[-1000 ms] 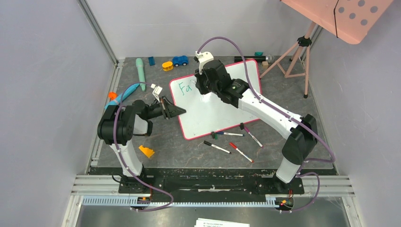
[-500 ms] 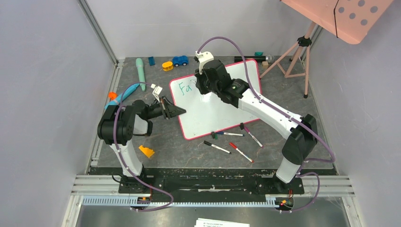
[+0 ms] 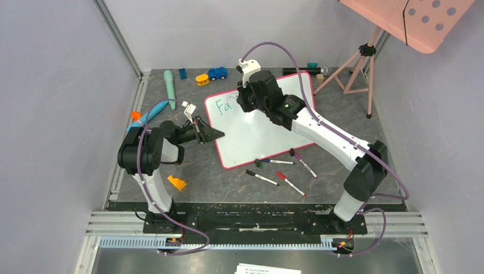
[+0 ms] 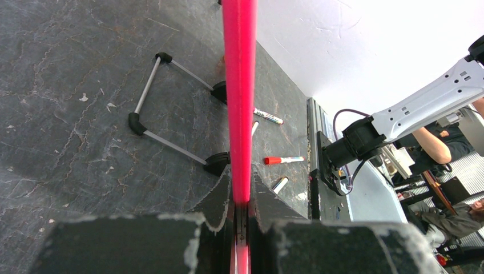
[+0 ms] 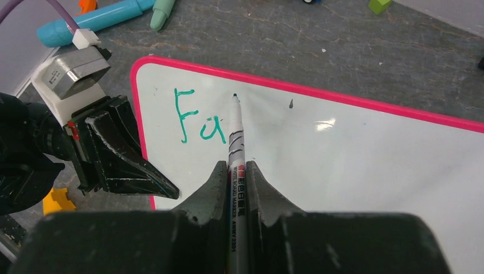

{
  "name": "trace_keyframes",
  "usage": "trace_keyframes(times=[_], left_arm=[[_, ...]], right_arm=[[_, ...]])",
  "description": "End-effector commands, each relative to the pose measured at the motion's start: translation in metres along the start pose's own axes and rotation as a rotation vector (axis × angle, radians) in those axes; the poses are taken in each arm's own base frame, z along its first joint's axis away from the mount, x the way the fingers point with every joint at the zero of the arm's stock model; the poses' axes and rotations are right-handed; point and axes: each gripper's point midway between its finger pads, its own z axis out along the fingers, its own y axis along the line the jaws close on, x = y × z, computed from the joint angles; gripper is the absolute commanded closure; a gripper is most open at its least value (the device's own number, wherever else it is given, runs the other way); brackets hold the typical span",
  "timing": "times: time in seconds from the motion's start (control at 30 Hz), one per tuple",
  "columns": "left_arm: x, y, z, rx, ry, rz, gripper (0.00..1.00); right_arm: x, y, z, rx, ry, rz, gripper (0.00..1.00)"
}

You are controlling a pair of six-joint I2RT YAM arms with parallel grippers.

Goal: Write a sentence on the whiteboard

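Right gripper (image 5: 238, 166) is closed on one marker (image 5: 235, 131), whose tip is pointed at the whiteboard (image 3: 268, 137) just right of the sentence (image 5: 200, 121), of which two green letters, "Fa", are written. Left gripper (image 4: 241, 194) is clamped on the board's pink left rim. Four loose markers (image 3: 274, 161) are laid on the dark mottled table (image 3: 217, 185) beside the board's near edge. Grey walls (image 3: 57, 114) are seen around.

Pale lavender-grey walls (image 3: 51, 85) fill the left, back and right of the frame around a dark, veined tabletop (image 3: 217, 185), with a pink dotted panel (image 3: 434, 17) on a tripod (image 3: 366, 50) at upper right and aluminium rails (image 3: 114, 220) along the bottom.
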Motion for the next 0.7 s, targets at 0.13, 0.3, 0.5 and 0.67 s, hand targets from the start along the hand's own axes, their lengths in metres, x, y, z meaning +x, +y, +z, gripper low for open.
trace_keyframes(times=[0.13,0.3,0.5,0.67], left_arm=[[0.014,-0.023,0.001,0.107,0.084,0.118,0.98],[0.015,-0.023,0.001,0.106,0.083,0.118,0.98],[0.015,-0.023,0.001,0.107,0.084,0.117,0.98],[0.015,-0.023,0.000,0.107,0.084,0.119,0.98]], right_arm=[[-0.013,-0.002,-0.020,-0.015,-0.062,0.004,1.00],[0.002,-0.003,-0.015,-0.012,-0.030,0.007,1.00],[0.007,-0.001,-0.010,-0.022,-0.022,0.011,1.00],[0.002,0.001,-0.007,-0.029,-0.028,0.009,1.00]])
